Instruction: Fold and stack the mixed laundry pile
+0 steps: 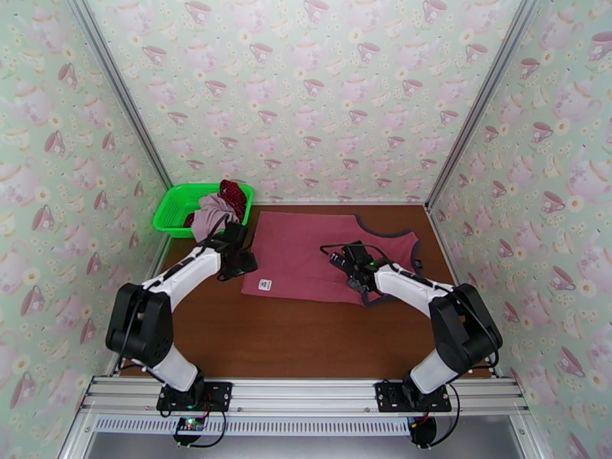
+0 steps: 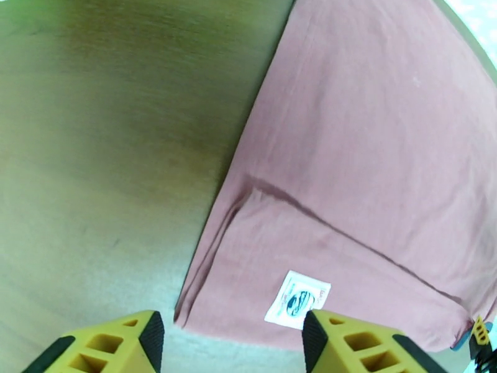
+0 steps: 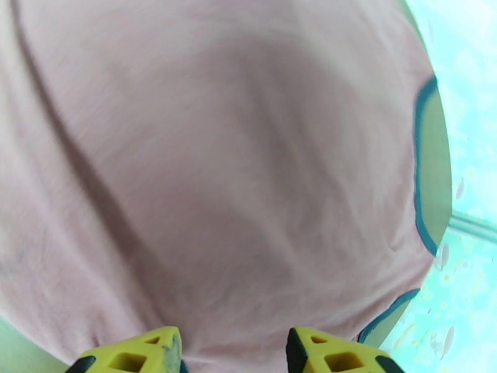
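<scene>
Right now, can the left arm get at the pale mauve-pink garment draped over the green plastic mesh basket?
Probably yes: the pale mauve-pink garment hangs over the green basket's near rim, right beside the left gripper, jaws open, nothing between.

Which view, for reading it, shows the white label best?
Left wrist: the white label lies close and large. Top external gives a tiny square; right wrist faces the tank top's trimmed end.

Light fell bright and even from above, leaving only soft shadows on the table (image 1: 306,338). Both wrist views bent at the edges. The right one was blurred across the tank top (image 3: 217,181), its far corner washed out.
</scene>
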Motion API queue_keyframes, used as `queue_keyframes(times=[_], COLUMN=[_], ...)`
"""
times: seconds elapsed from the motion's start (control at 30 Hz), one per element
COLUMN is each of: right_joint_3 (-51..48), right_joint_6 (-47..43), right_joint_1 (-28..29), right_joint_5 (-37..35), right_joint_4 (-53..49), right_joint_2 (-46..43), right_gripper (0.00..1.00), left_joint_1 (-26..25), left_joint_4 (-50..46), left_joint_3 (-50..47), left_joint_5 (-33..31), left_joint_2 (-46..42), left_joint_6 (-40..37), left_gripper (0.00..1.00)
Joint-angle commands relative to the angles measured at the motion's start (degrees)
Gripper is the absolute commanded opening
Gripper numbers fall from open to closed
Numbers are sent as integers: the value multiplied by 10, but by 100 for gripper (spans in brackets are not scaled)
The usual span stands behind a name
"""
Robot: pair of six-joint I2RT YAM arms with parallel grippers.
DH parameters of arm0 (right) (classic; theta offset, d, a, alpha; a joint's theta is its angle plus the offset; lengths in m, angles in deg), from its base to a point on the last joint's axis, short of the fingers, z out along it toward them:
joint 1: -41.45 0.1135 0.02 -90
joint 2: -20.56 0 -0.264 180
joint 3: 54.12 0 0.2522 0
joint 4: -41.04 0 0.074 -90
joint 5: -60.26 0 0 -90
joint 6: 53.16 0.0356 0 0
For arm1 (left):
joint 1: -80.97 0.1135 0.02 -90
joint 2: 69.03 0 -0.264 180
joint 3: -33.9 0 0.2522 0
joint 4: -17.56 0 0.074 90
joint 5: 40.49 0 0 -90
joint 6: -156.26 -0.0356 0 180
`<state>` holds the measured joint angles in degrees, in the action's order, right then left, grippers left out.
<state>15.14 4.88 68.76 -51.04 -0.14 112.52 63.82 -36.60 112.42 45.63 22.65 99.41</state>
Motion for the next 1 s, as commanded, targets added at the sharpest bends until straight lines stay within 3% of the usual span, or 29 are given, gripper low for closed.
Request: queue_keyframes(times=[0.0,0.07,0.13,0.17,0.2,0.33,0.43,0.7,0.97], right_joint_3=[-1,-4,1,8,16,-16,-75,-96,-101], right_joint_6=[94,168,273,333,390,530,597,636,659], right_joint_1=[-3,-3,-2,-3,-2,3,11,10,10], right_joint_5=[-10,15,28,29,35,154,171,142,144], right_joint_4=[-14,-43,-76,-104,-132,-148,-91,-24,7], right_joint_2=[-34,-68,-94,-97,-96,-97,-117,-54,6], right_gripper=[46,35,19,3,0,0,0,0,0], left_joint_1=[-10,-17,-22,-26,-28,-36,-40,-41,-42], left_joint_4=[12,19,30,38,47,83,91,69,62], left_joint_3=[-33,-45,-48,-46,-43,-18,0,21,-35], left_joint_5=[21,35,45,51,56,54,34,-4,-22], left_joint_2=[-21,-17,1,15,28,84,108,158,165], left_joint_6=[2,3,7,11,13,28,35,33,38], left_gripper=[32,10,4,4,3,2,1,0,0])
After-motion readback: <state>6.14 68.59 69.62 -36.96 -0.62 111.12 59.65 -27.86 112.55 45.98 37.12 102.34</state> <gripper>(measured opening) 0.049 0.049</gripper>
